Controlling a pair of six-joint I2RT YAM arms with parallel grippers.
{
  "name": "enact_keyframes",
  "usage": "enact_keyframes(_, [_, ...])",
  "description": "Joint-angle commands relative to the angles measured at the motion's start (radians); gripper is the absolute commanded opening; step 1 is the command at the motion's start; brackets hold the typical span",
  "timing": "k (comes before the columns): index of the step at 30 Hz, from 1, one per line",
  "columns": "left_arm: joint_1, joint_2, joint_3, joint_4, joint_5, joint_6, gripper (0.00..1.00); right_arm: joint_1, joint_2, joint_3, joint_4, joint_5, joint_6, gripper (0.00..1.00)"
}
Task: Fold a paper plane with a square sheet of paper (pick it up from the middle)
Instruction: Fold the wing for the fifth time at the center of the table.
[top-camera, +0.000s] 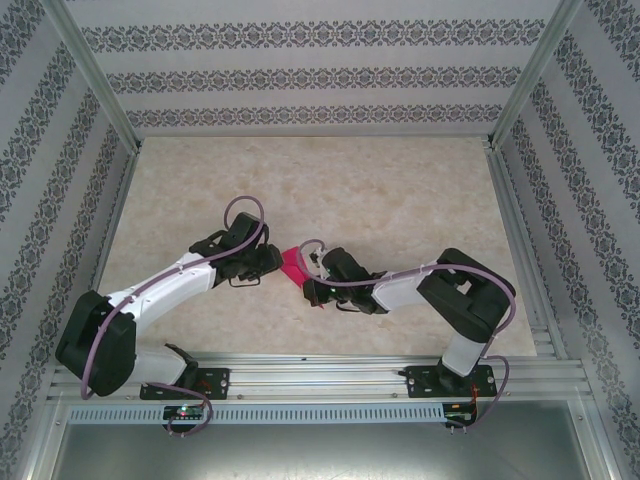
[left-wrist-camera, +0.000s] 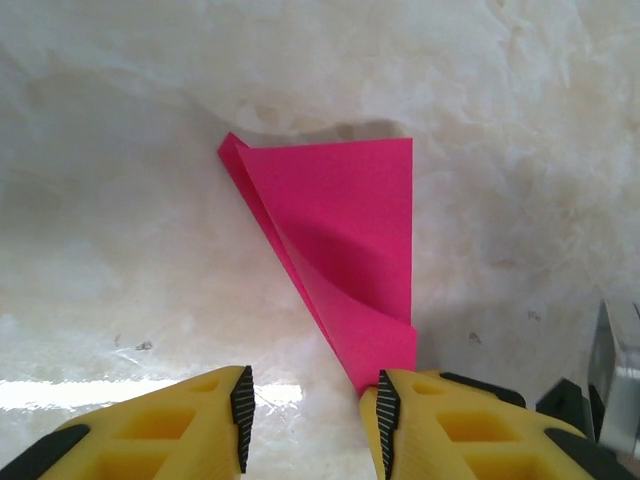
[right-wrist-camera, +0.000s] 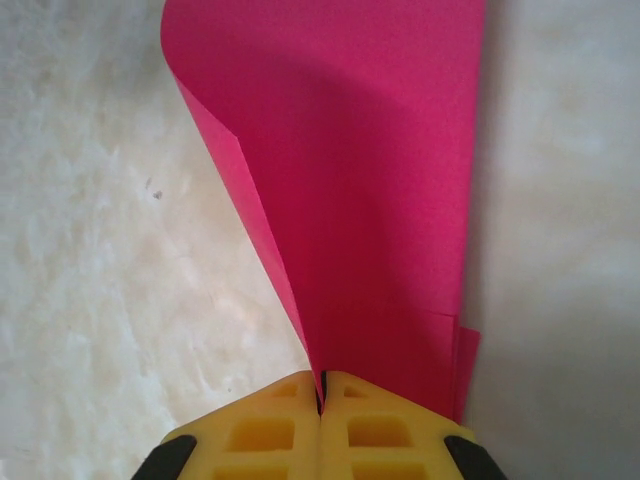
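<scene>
The magenta-pink sheet of paper (top-camera: 292, 264) is folded into a narrow pointed wedge like a paper plane and lies mid-table between the two grippers. My left gripper (top-camera: 268, 262) is open. In its wrist view the paper (left-wrist-camera: 350, 230) tapers to a tip that rests against the inner edge of the right fingertip (left-wrist-camera: 385, 410), and bare table shows between the jaws (left-wrist-camera: 312, 400). My right gripper (top-camera: 312, 290) is shut on the paper's near edge (right-wrist-camera: 322, 390). The folded layers (right-wrist-camera: 360, 180) rise from that pinch and curl over at the top left.
The beige marbled tabletop (top-camera: 400, 200) lies bare around the paper. Aluminium frame posts and patterned walls (top-camera: 60, 180) enclose three sides. A dark and metal part of the right arm (left-wrist-camera: 605, 380) sits close beside my left gripper's right finger.
</scene>
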Motion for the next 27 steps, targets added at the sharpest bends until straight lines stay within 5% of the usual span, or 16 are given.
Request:
enact_keyframes(1, [0.010, -0.034, -0.041, 0.106, 0.052, 0.051, 0.39, -0.020, 0.014, -0.001, 0.115, -0.112, 0.144, 0.00])
enact_keyframes(9, [0.010, -0.032, -0.075, 0.180, 0.089, 0.039, 0.46, -0.046, 0.058, -0.004, 0.220, -0.176, 0.250, 0.00])
enact_keyframes(13, [0.011, -0.008, -0.021, 0.099, 0.034, -0.024, 0.78, -0.042, 0.048, -0.009, 0.192, -0.138, 0.198, 0.00])
enact_keyframes(15, [0.012, 0.030, 0.012, 0.063, 0.032, -0.058, 0.86, -0.033, 0.039, -0.003, 0.159, -0.113, 0.156, 0.00])
enact_keyframes(27, [0.056, 0.291, 0.178, -0.111, 0.121, -0.154, 0.82, 0.093, -0.031, -0.011, 0.092, 0.157, -0.152, 0.00])
